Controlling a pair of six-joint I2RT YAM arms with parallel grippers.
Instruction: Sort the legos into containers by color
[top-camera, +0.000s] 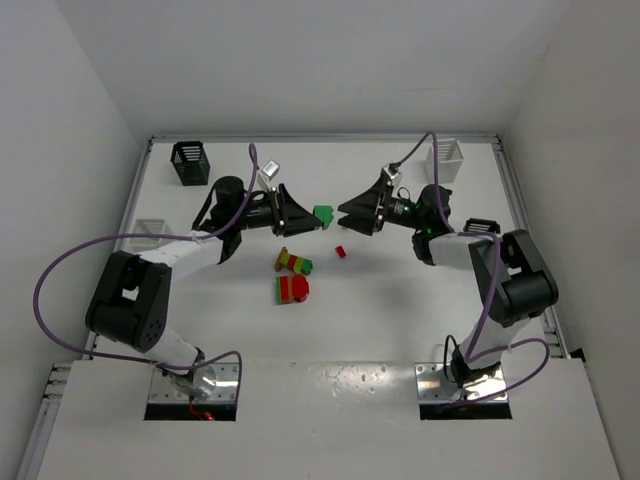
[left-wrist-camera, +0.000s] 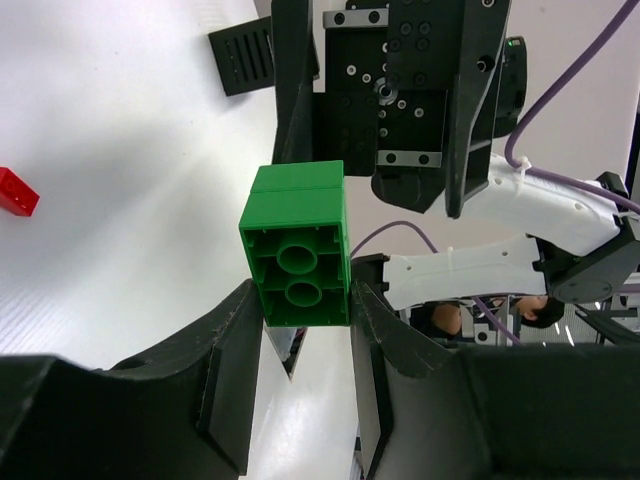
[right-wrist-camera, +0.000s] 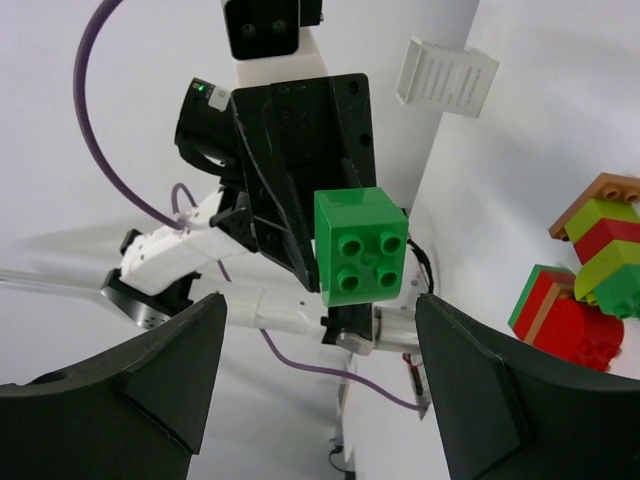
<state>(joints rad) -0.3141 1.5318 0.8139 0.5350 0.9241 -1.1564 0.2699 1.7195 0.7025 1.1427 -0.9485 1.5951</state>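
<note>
We grip one green brick (left-wrist-camera: 295, 235) in the left gripper (left-wrist-camera: 305, 308), right gripper (right-wrist-camera: 315, 325) gaping — nothing looks sorted; stacks (top-camera: 292, 290) lie at the table (top-camera: 390, 310) centre.

1. The brick (top-camera: 322, 215) sits between the fingertips of the left gripper (top-camera: 312, 220), over the middle of the table (top-camera: 360, 330).
2. The right gripper (top-camera: 345, 213) is just to the right of the brick, not touching it.
3. A tiny brick (top-camera: 340, 251) lies on the table, nearer the arm bases.
4. A slanted stack (top-camera: 294, 262) lies left of the tiny brick.
5. A short stack (top-camera: 292, 290) lies just in front of the slanted stack.
6. The far-left basket (top-camera: 190, 163) and the far-right basket (top-camera: 447, 158) stand at the back corners.
7. The left-side basket (top-camera: 150, 232) and the right-side basket (top-camera: 481, 229) stand at the side edges.
</note>
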